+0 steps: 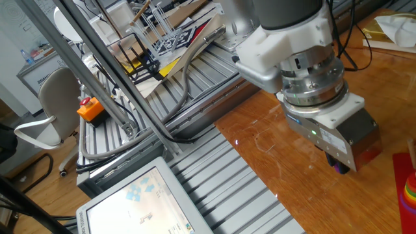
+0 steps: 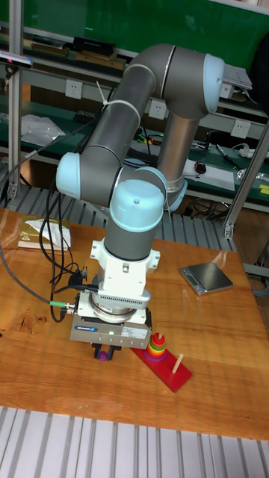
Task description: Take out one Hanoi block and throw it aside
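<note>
To the right of my fingers stands a red base (image 2: 173, 375) bearing stacked rainbow rings (image 2: 156, 346) (a bare peg (image 2: 177, 363) beside them). Farther right sits a grey scale (image 2: 206, 277); behind lie grey metal rails (image 2: 45, 343).

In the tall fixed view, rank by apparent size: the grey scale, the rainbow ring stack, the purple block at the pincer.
1. Grey scale, clearly largest.
2. Rainbow ring stack.
3. Purple block, only a sliver showing under the pincer, so its full size is unsure.
</note>
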Tool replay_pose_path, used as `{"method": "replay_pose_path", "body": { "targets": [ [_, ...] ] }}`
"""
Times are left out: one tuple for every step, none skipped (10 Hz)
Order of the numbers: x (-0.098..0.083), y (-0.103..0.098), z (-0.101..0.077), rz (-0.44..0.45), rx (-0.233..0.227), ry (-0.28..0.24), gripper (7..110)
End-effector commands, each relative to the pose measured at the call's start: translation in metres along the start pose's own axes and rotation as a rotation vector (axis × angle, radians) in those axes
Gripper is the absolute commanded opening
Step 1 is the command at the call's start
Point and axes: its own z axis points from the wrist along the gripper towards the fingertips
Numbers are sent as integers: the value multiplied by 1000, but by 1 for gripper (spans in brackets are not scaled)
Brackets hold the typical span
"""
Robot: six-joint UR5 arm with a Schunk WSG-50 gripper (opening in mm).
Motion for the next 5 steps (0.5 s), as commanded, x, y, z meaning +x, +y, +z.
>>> {"method": "replay_pose_path", "body": {
  "targets": [
    [0, 2, 1, 12, -9, 5, 7],
    [2, 1, 1, 9, -5, 11, 7],
    [5, -3, 0, 6, 11, 26, 7],
    [9, -7, 0, 0, 27, 39, 7],
    [11, -7, 0, -5, 29, 48, 7]
  ]
}}
